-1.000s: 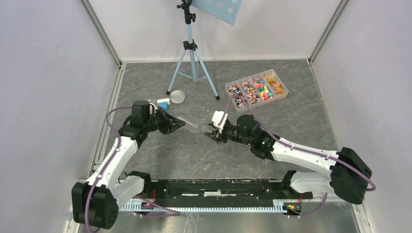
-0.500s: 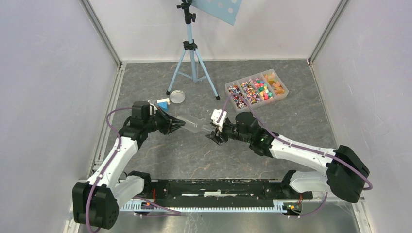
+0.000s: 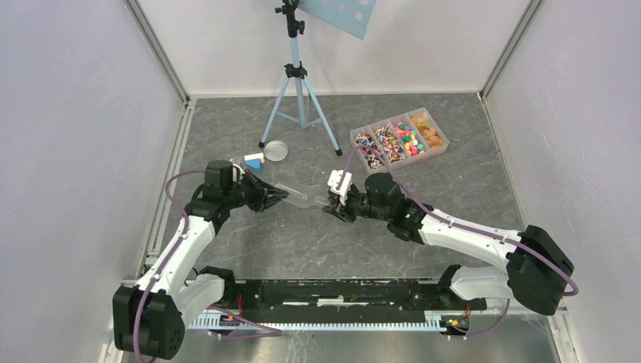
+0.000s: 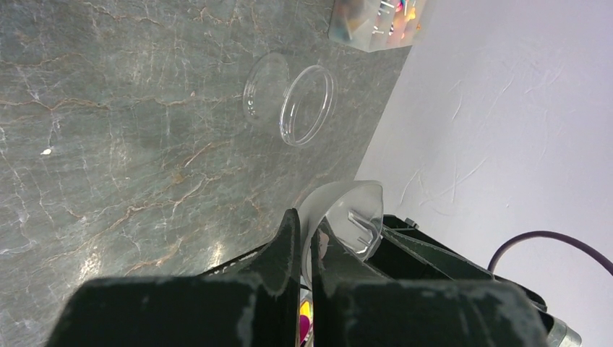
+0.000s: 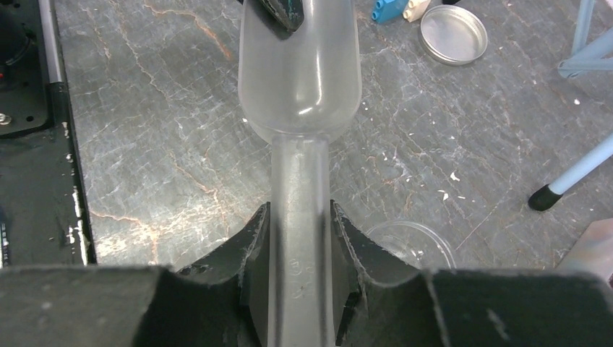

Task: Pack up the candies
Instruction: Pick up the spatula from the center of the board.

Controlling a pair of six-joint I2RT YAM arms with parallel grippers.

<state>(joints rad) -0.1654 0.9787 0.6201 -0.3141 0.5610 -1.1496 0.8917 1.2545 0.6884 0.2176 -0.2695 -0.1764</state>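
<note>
A clear plastic scoop [image 3: 298, 193] hangs above the table between both arms. My left gripper [image 3: 281, 194] is shut on the rim of its bowl [image 4: 354, 210], the thin wall pinched between the fingers [image 4: 289, 238]. My right gripper [image 3: 330, 206] is shut on the scoop's handle [image 5: 300, 217], with the empty bowl [image 5: 300, 72] pointing away from it. The candies [image 3: 399, 141] lie sorted in a clear compartment box [image 3: 438, 144] at the back right, whose corner shows in the left wrist view [image 4: 376, 22].
A small clear round cup [image 4: 307, 105] lies on the table below the scoop [image 5: 408, 242]. A metal lid [image 3: 274, 150] and a blue-and-white block [image 3: 254, 161] sit behind the left arm. A blue tripod [image 3: 298, 91] stands at the back.
My right gripper moved a little left and closed its jaws on the scoop's handle. The left gripper kept its hold on the bowl rim.
</note>
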